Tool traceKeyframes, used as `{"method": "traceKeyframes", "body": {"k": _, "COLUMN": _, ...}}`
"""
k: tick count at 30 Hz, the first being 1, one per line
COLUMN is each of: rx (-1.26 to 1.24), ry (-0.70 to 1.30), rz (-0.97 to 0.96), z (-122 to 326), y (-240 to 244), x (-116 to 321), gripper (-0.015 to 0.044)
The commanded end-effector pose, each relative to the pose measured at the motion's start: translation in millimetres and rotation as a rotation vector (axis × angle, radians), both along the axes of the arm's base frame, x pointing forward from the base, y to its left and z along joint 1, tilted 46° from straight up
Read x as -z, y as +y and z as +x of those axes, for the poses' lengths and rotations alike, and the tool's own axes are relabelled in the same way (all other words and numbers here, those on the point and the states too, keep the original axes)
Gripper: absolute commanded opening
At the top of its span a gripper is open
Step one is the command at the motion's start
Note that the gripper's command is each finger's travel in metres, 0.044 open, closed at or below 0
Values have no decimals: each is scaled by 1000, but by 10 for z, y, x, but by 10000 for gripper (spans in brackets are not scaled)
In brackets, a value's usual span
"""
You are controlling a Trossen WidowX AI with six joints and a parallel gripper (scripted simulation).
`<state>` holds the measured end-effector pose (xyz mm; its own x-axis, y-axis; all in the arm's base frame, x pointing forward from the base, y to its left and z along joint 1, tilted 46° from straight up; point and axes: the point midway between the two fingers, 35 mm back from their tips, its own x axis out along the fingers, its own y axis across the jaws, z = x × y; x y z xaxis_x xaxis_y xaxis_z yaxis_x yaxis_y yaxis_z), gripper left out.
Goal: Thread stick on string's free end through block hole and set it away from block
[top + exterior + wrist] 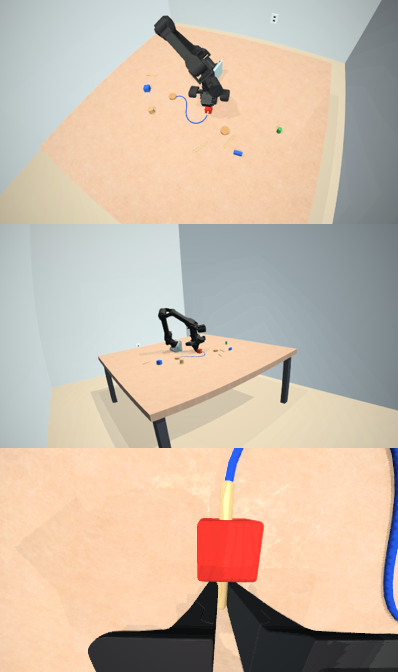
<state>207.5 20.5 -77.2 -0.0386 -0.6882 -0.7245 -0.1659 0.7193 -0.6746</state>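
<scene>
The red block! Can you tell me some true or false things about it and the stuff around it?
1. The stick pokes out both sides of the red block. True.
2. The string is green. False: it's blue.
3. The gripper is shut on the stick. True.
4. The string's other end is fixed to a blue cube. False: it's fixed to a round wooden button.
</scene>
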Motion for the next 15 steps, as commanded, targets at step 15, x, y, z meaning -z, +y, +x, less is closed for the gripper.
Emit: {"method": "traceKeyframes", "body": {"k": 15, "rx": -4, "ry": -4, "rz": -9, "z": -177, "y": 4, "x": -51, "gripper": 0}}
